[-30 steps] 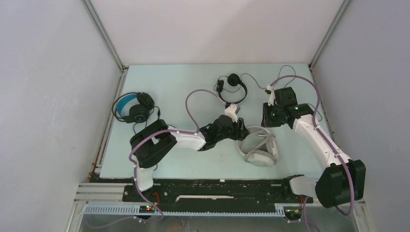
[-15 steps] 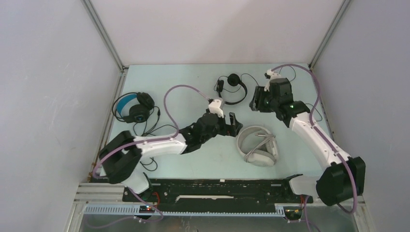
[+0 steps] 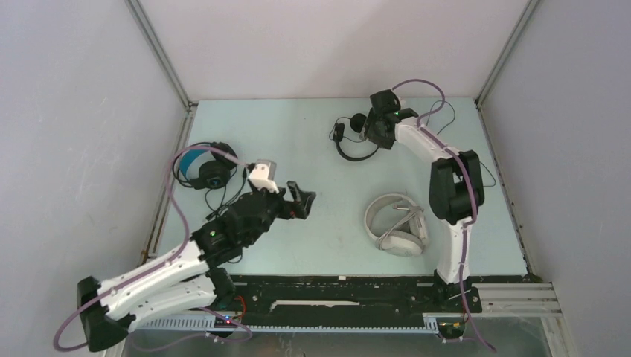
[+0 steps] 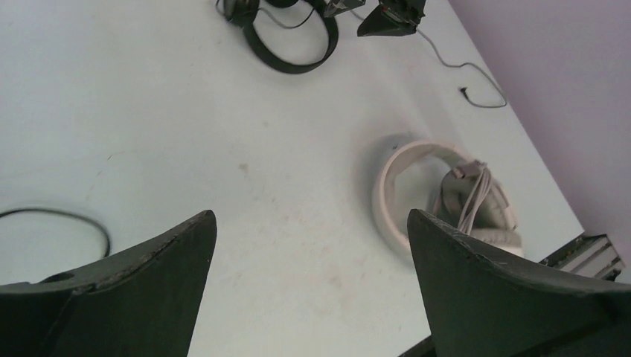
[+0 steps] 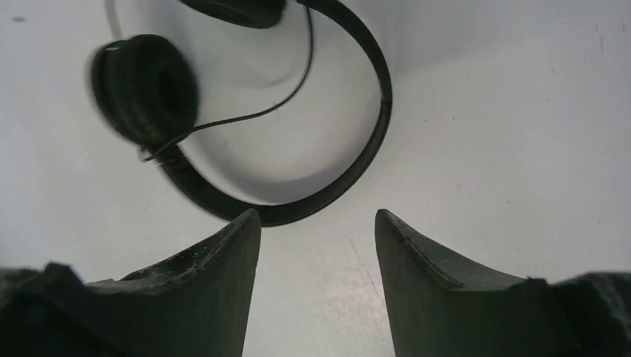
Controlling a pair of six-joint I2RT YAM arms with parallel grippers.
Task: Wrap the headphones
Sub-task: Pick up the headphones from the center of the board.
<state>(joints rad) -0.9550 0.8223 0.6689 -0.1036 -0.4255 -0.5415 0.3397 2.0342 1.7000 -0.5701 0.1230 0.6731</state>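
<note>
Right, the pale table [image 3: 298, 123] takes up most of my overhead view, with both arms reaching out over it. My left gripper [image 3: 301, 199] hangs above the left-centre of the table, its jaws spread as wide as they go and nothing between them; its wrist camera shows only bare surface under the fingers [image 4: 171, 253]. My right gripper [image 5: 316, 216] is at the far side, jaws partly apart and gripping nothing, tips pointing at the curved band of the thin black headset [image 5: 145, 89], which lies flat just beyond them; I cannot tell whether they touch it.

The white headset [image 3: 400, 242] lies near the right-centre, well apart from both grippers, with its grey cable [image 4: 472, 201] bundled across the ear cups. The bulky black headset with blue lining [image 3: 214, 175] sits by the left wall, behind my left arm, its cord looping loose toward the near edge. A thin black cable [image 4: 446, 63] trails unwound along the right side.
</note>
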